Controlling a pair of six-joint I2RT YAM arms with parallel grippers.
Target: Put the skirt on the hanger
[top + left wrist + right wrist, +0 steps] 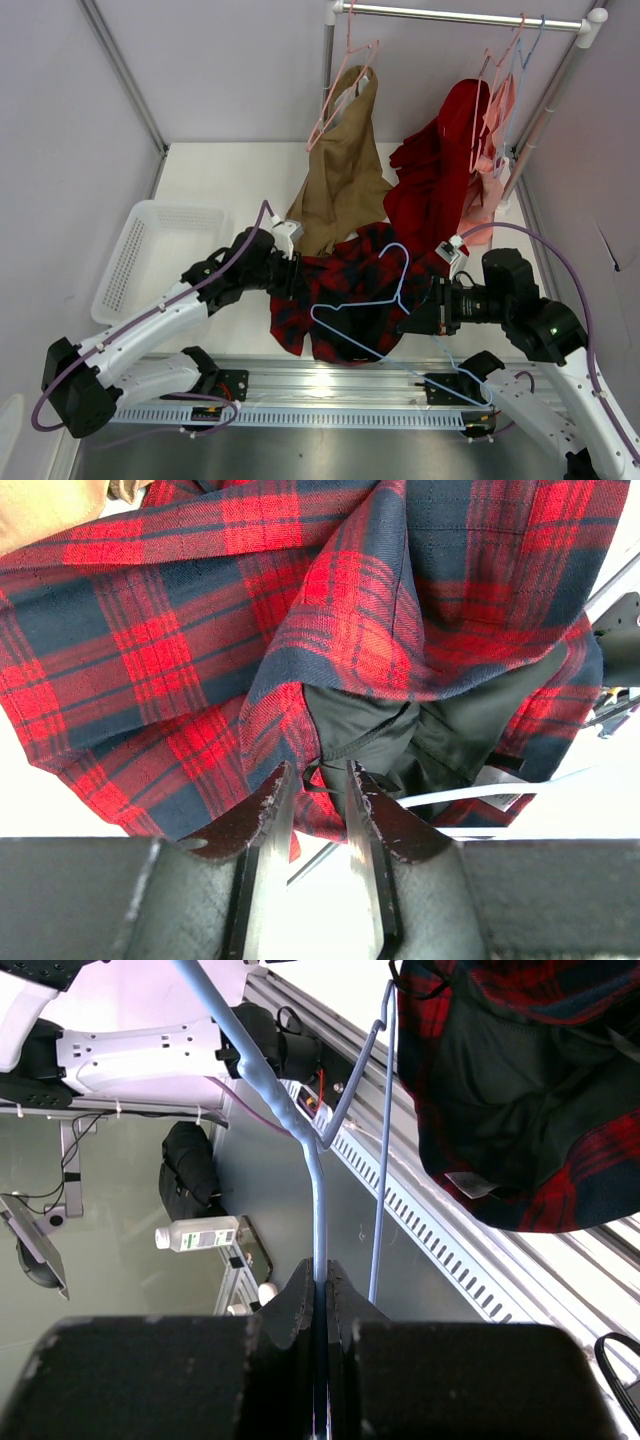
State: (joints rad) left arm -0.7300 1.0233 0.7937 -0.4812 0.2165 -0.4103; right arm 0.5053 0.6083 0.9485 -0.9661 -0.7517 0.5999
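Note:
The red and navy plaid skirt point(345, 285) lies bunched between my two arms near the table's front edge. In the left wrist view the skirt point(150, 650) fills the frame and its dark lining shows. My left gripper point(298, 275) sits at the skirt's left side. Its jaws point(316, 772) stand slightly apart, still closing. The light-blue wire hanger point(345, 337) lies across the skirt's front, hook pointing away. My right gripper point(322, 1265) is shut on the hanger point(318, 1200), and the skirt point(520, 1090) lies beyond. The hanger wire point(470, 792) passes over the skirt.
A tan garment point(340, 170) on a pink hanger and a plain red garment point(440, 170) hang from the rail point(460, 15) behind, beside more pink hangers point(495, 110). A white basket point(150, 250) stands at the left. A metal rail point(330, 385) runs along the near edge.

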